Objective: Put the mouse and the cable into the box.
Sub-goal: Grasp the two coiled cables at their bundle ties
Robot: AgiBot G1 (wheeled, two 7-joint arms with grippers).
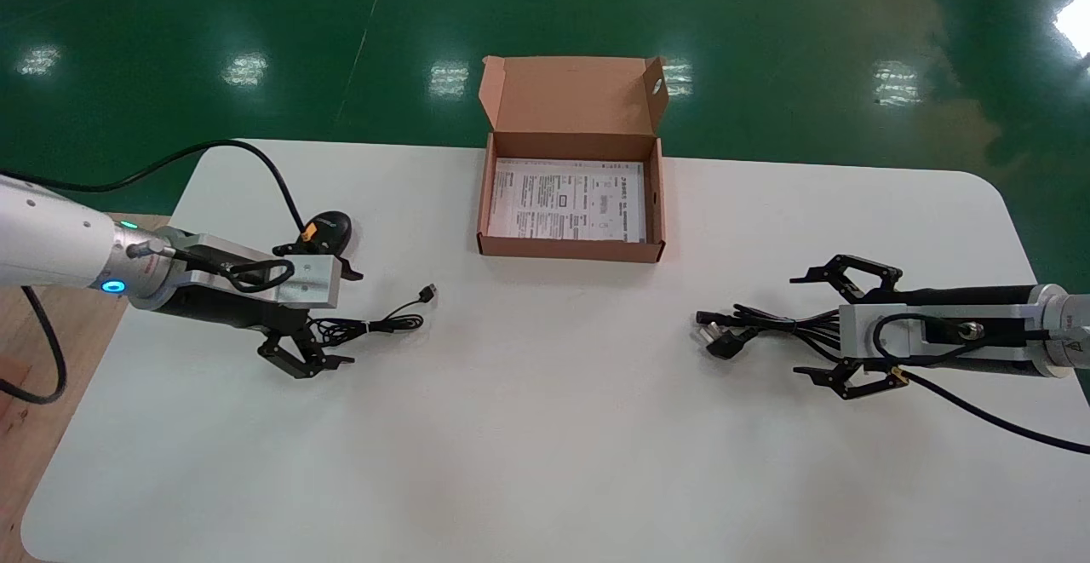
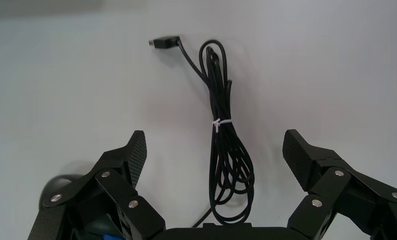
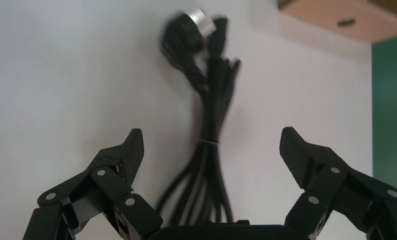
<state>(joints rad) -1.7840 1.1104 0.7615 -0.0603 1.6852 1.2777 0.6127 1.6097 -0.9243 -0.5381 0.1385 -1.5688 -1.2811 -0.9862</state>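
Note that both grippers are spread wide and grasp nothing: the left gripper (image 1: 339, 318) straddles the tied USB lead (image 2: 221, 150) just beside the mouse (image 1: 328, 231), and the right gripper (image 1: 802, 324) straddles the bundled power cable (image 1: 771, 322). Each bundle lies lengthwise between the jaws, so closing would pinch it across its strands. The box (image 1: 570, 248) stands open toward the far edge of the table (image 1: 545, 427), well apart from both items, holding only a printed sheet (image 1: 566, 201) — you should judge neither item loaded yet.

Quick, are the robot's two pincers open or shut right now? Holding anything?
Left pincer: open, holding nothing, straddling the thin USB cable.
Right pincer: open, holding nothing, straddling the power cable.
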